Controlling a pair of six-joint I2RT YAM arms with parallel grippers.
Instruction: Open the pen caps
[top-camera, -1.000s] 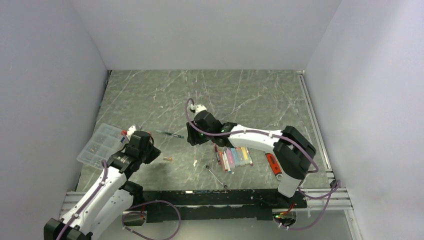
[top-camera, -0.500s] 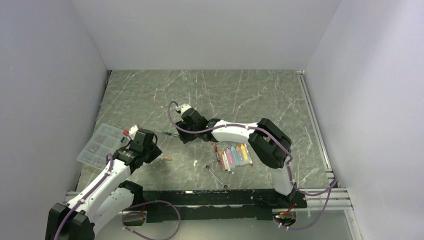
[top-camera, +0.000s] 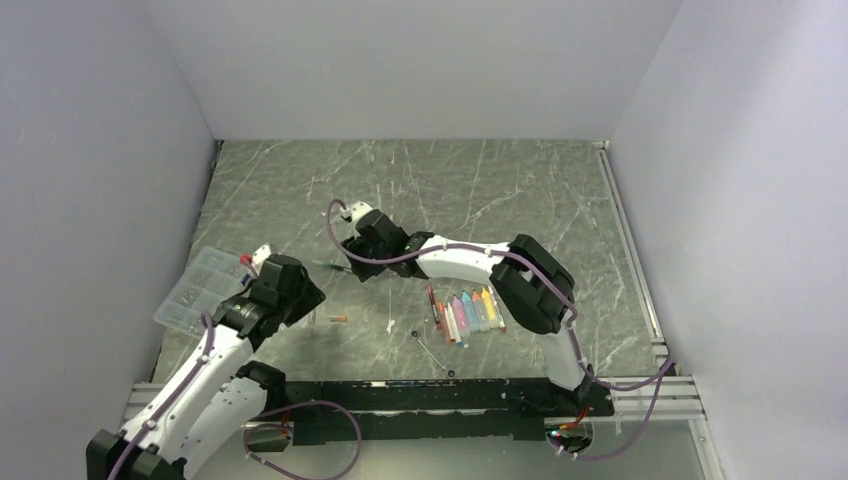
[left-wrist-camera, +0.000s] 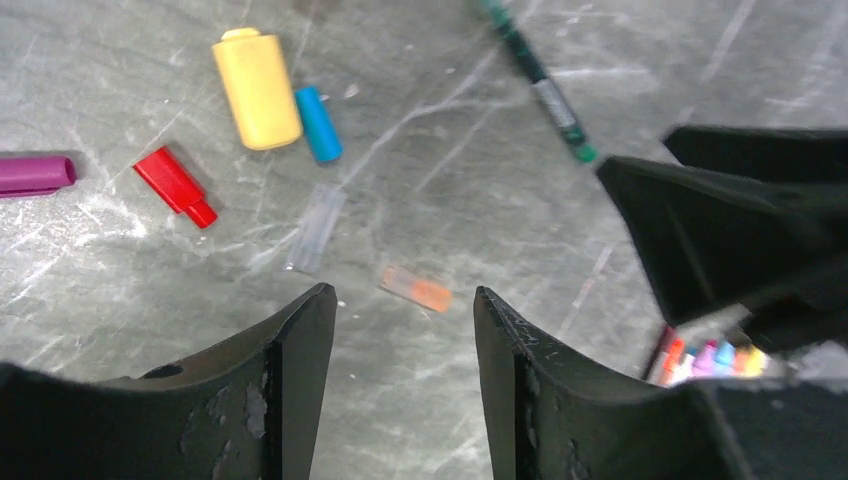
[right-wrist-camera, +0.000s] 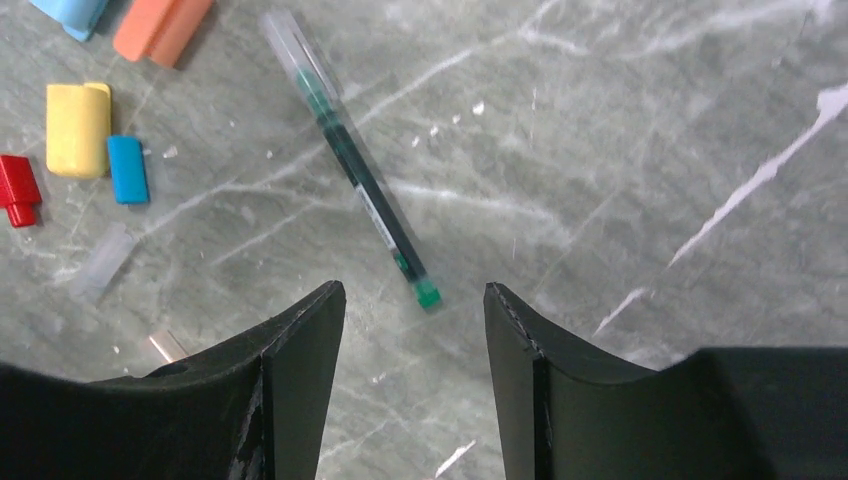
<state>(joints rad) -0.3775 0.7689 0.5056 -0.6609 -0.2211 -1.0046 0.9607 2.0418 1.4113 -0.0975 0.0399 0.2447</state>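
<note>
A green pen (right-wrist-camera: 360, 170) lies on the grey table, its green end just ahead of my right gripper (right-wrist-camera: 415, 290), which hangs open above it with nothing between its fingers. Loose pen caps lie to the left: yellow (left-wrist-camera: 257, 88), blue (left-wrist-camera: 318, 124), red (left-wrist-camera: 175, 186), a clear one (left-wrist-camera: 316, 228) and a small orange one (left-wrist-camera: 415, 288). My left gripper (left-wrist-camera: 402, 300) is open and empty, with the orange cap (top-camera: 339, 318) just beyond its fingertips. In the top view the right gripper (top-camera: 352, 262) sits over the pen (top-camera: 335, 266) and the left gripper (top-camera: 303, 297) is near the left edge.
A row of pastel highlighters (top-camera: 470, 310) lies under the right forearm. A silver wrench (top-camera: 432, 352) rests near the front edge. A clear compartment box (top-camera: 195, 290) sits at the left. A purple piece (left-wrist-camera: 35, 173) and an orange highlighter cap (right-wrist-camera: 163, 28) lie beyond the caps.
The right arm has swung left and its gripper now hangs over the green pen. The left gripper's jaws have opened and the left wrist has shifted slightly.
</note>
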